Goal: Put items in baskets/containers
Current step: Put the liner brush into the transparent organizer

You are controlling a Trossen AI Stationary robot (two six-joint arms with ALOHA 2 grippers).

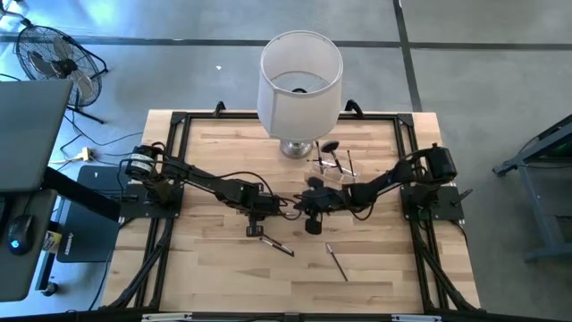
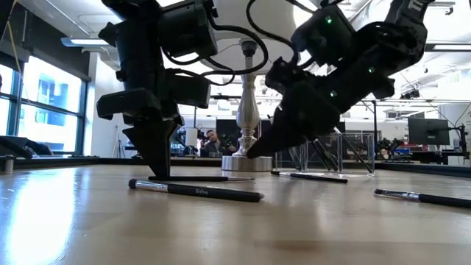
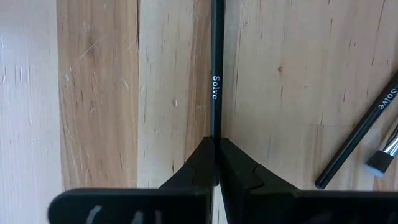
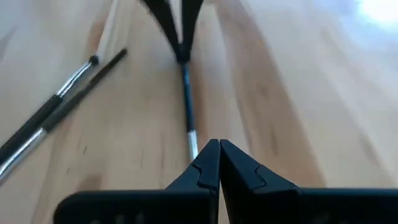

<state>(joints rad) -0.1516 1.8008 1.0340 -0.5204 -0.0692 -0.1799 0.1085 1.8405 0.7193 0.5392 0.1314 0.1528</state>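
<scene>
Both arms reach in to the middle of the bench point(image 1: 206, 277), their grippers nearly meeting over one thin black brush point(image 3: 215, 87). The left gripper point(image 3: 214, 142) points straight down, its fingers point(image 3: 200, 163) pressed together on one end of that brush, which lies flat on the wood and runs straight away from the fingertips, its handle marked "Solve". In the low view this gripper point(image 2: 156, 175) stands with its tips on the bench and the brush point(image 2: 202, 178) stretches sideways from them. The right gripper point(image 4: 218, 144) comes in tilted from the opposite side, its fingers point(image 4: 205, 167) pressed together with nothing between them; the silver-banded end of the same brush point(image 4: 188, 112) lies just ahead of its tips, though actual contact cannot be told. Two more black brushes lie side by side on the bench nearer the front edge, just beside the left gripper, and another point(image 1: 336, 261) lies apart toward the right front. The clear plastic holder point(image 1: 332, 168) sits behind the right gripper, close beside the base of a white lampshade point(image 1: 300, 80), with several brushes point(image 1: 341, 159) leaning in it.
</scene>
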